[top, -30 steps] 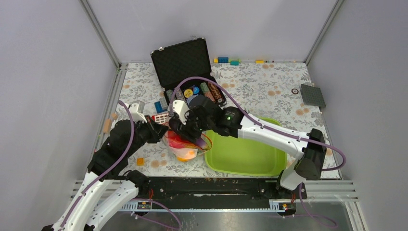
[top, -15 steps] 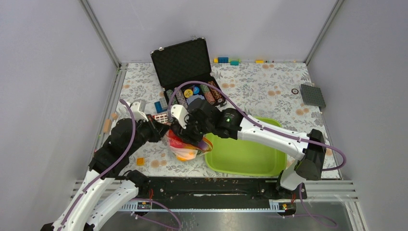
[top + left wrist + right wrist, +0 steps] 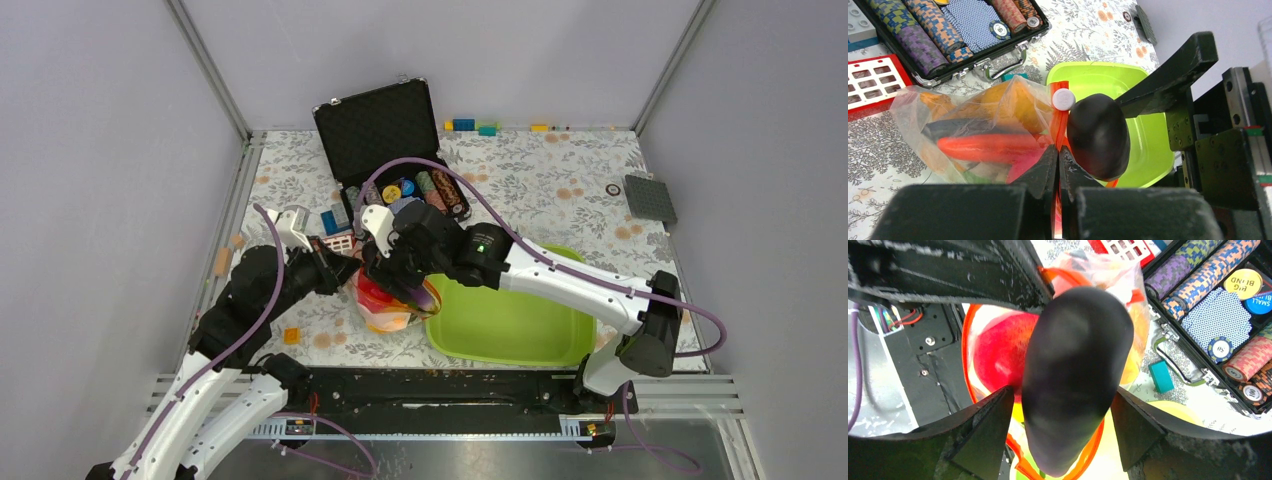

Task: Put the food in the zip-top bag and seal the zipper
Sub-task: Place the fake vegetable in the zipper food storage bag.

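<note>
Top external, outstretched right gripper [image 3: 398,283] clasping eggplant [image 3: 1075,365], left gripper [image 3: 348,269] pinching zipper [image 3: 1060,127]

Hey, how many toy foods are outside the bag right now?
1: the purple eggplant, held by the right gripper at the zip-top bag's open mouth. More could be hidden from these views.

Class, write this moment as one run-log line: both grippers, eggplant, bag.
left gripper: shut on zipper | right gripper: shut on eggplant | eggplant: at zip-top bag mouth | zipper: open
</note>
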Available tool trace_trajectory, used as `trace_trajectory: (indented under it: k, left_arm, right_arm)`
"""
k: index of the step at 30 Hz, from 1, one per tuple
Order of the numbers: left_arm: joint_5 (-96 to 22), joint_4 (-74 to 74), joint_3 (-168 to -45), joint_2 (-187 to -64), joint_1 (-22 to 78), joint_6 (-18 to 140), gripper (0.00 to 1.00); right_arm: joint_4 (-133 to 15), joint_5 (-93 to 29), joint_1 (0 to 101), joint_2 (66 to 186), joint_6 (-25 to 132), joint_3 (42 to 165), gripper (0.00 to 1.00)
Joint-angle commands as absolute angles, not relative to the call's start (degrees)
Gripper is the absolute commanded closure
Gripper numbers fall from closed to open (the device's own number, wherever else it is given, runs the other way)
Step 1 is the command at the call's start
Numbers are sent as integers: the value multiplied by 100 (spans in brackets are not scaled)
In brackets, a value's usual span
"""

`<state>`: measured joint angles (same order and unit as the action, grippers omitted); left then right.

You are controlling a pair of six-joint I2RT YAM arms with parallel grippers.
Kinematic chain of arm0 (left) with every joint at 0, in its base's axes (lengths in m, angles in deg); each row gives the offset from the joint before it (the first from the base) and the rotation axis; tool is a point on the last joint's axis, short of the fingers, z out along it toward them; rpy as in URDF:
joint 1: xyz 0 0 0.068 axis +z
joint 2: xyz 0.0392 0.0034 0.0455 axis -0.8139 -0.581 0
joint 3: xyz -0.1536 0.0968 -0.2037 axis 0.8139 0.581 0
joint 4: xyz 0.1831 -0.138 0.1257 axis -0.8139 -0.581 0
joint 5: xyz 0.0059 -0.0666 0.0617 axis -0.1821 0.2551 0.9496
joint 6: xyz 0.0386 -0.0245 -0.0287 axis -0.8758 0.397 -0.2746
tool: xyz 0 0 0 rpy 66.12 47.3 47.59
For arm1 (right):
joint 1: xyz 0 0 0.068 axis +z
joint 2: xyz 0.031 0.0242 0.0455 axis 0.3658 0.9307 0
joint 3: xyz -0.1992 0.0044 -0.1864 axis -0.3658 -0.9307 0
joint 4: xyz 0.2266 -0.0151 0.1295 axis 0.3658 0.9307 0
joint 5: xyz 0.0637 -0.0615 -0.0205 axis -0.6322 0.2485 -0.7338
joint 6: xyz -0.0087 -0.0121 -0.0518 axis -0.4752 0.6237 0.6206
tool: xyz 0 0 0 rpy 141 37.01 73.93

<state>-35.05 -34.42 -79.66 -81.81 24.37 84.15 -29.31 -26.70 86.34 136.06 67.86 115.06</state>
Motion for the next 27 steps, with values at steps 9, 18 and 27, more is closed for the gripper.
trace_trajectory:
  k: [9, 18, 27]
  left_arm:
    - [-3687, -2850, -7894, -8135, 2458, 8398, 100]
    - [-3550, -2911, -7875, -8090, 2451, 8445, 100]
    - [-3052, -2944, -7965, -8109, 2451, 8589, 100]
  right_arm:
    - [-4274, -2358, 8676, 13170, 6235, 11322, 32]
    - [-3964, -2894, 8606, 13567, 6194, 11394, 71]
    - [-3419, -3768, 8614, 13613, 6383, 11087, 98]
